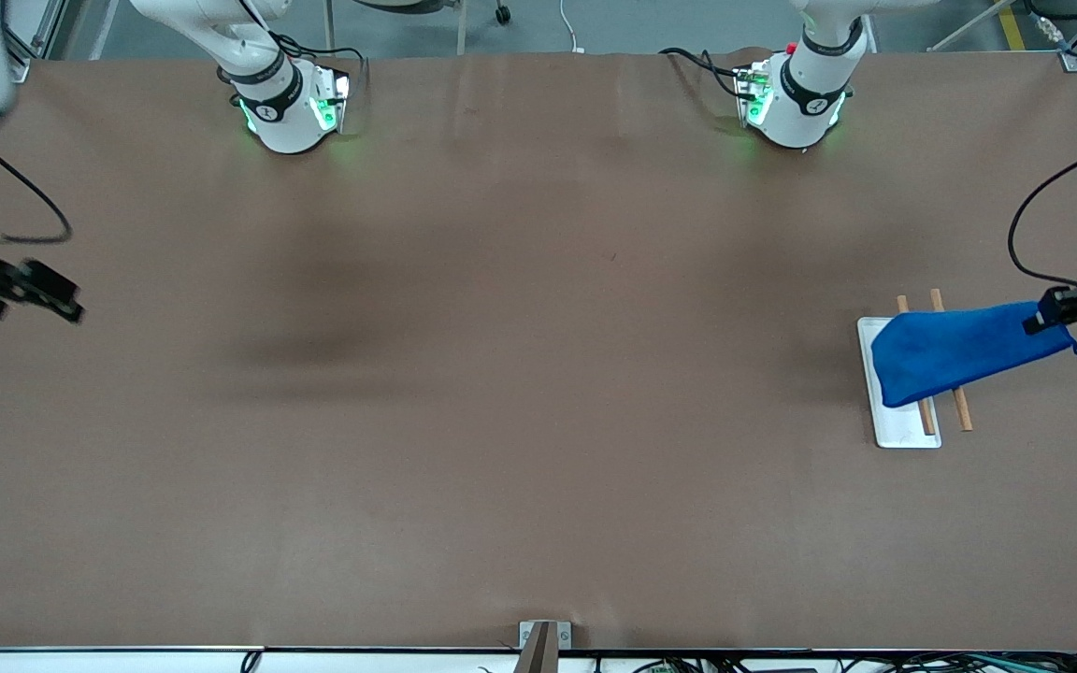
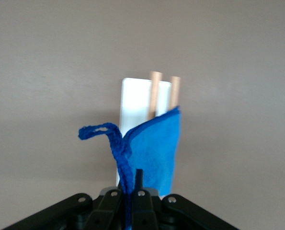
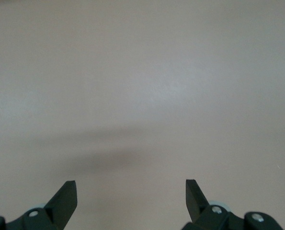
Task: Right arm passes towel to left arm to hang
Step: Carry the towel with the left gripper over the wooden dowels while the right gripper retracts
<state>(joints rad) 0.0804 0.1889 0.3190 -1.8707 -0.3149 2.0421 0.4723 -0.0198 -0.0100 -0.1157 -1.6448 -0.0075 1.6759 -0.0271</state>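
While the left hand (image 2: 131,189) pinches one corner of the bright blue soft towel (image 1: 964,350), the cloth drapes over two wooden rods (image 1: 962,408) above a white rectangular base (image 1: 903,432); the right hand (image 3: 131,199), fingers spread, moves empty over the brown table (image 1: 501,374).

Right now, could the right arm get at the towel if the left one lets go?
Probably not: the open right gripper is moving over bare table at its own end, while the towel hangs across the rack in the shut left gripper.
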